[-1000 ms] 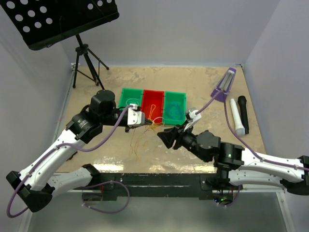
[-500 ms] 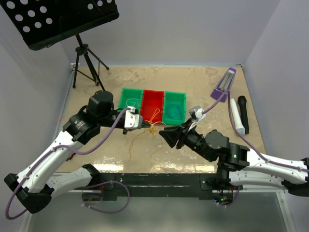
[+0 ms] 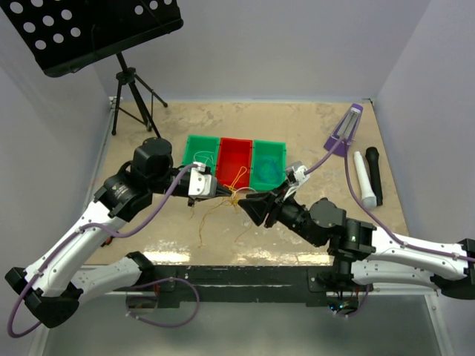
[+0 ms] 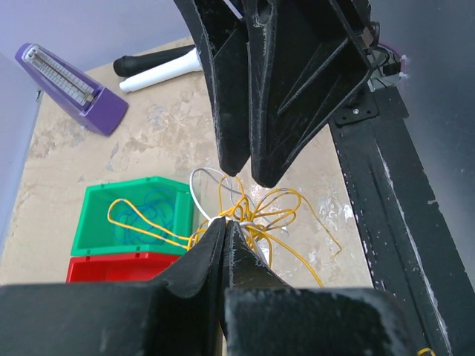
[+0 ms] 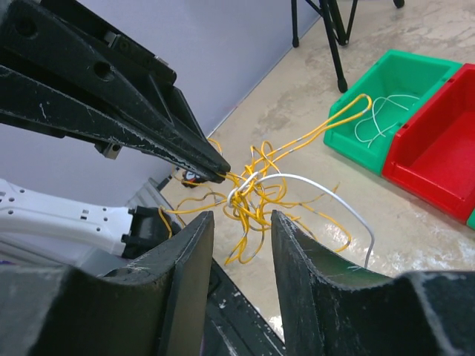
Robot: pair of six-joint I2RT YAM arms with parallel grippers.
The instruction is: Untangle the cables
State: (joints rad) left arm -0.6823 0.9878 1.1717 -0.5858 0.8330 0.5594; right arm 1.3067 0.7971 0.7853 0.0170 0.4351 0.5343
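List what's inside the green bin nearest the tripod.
Only a thin white cable shows in the green bin; the yellow cable loops across its corner, seemingly outside. The near wall hides some floor.

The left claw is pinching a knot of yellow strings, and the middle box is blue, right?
Not quite: the middle box is red, not blue. The top view shows it plainly. The left claw is indeed pinching the knot of yellow strings.

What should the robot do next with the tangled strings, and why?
I'd guess: close the right fingers on the yellow cable. Those fingers are open with it bunched just past their tips, and the left fingers pinch it, so pulling apart could follow.
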